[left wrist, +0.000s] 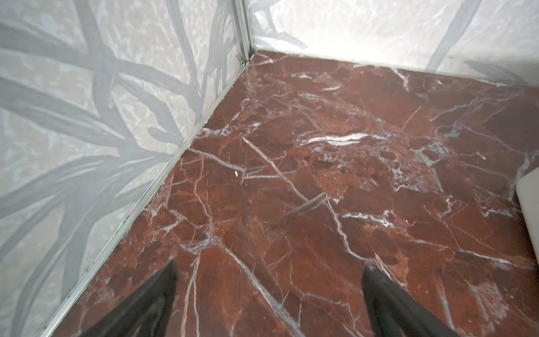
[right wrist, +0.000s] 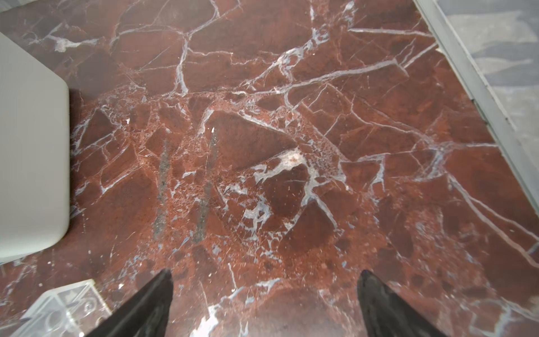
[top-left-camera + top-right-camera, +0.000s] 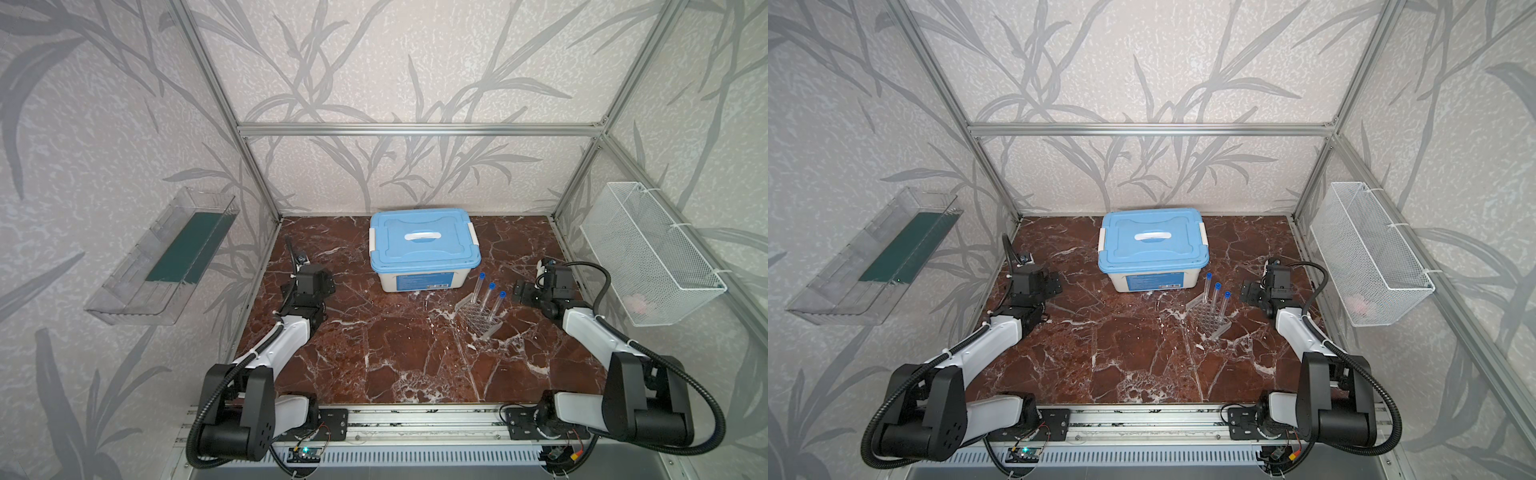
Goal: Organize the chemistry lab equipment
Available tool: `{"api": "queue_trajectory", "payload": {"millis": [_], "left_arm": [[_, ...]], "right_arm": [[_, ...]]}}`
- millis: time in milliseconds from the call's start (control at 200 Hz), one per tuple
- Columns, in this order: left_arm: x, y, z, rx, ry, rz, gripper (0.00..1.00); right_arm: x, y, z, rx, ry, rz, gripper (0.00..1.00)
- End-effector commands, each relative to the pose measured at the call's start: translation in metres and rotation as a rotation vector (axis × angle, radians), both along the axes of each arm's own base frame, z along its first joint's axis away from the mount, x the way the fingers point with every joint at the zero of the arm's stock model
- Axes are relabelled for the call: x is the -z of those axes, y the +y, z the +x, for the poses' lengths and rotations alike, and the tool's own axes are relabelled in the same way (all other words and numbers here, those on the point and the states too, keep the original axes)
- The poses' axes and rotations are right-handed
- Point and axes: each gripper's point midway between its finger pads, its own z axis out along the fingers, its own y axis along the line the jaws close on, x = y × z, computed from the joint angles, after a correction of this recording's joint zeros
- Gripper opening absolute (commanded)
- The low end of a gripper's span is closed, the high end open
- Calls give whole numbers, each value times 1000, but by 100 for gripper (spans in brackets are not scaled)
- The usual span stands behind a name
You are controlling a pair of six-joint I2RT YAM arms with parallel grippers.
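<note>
Three blue-capped tubes (image 3: 487, 297) standing in clear rack (image 3: 468, 316)

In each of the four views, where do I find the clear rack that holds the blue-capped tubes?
Top view: the clear rack stands right of centre, just before the white tub's right corner.
Top view: the same place, right of centre.
Left wrist view: not in it.
Right wrist view: only one corner of it shows at the frame's edge.
Shared landmark: the tub's white wall, seen in all four.

The left gripper (image 1: 270, 265) hovers low, tilted downward, jaws spread wide and empty. The right gripper (image 2: 266, 272) hovers likewise, jaws wide, holding nothing.
</note>
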Motion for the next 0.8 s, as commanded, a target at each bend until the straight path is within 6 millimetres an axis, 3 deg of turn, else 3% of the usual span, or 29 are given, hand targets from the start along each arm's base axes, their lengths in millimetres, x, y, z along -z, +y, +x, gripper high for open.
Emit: {"api": "queue_trajectory", "payload": {"millis": [0, 195, 340, 620, 685, 800], "left_arm": [[-12, 6, 16, 12, -89, 39, 99], [2, 9, 36, 74, -115, -11, 99], [19, 18, 38, 114, -123, -149, 99], [30, -7, 39, 282, -173, -142, 99], [32, -14, 41, 308, -166, -117, 99], [35, -13, 37, 280, -172, -84, 99]], "right_arm": [[-16, 3, 24, -37, -196, -16, 97], [-27, 2, 36, -58, -356, -62, 97], [-27, 10, 39, -96, -391, -63, 97], [-21, 28, 39, -154, -396, -154, 97], [-28, 33, 38, -169, -447, -171, 97], [-15, 39, 37, -185, -467, -193, 97]]}}
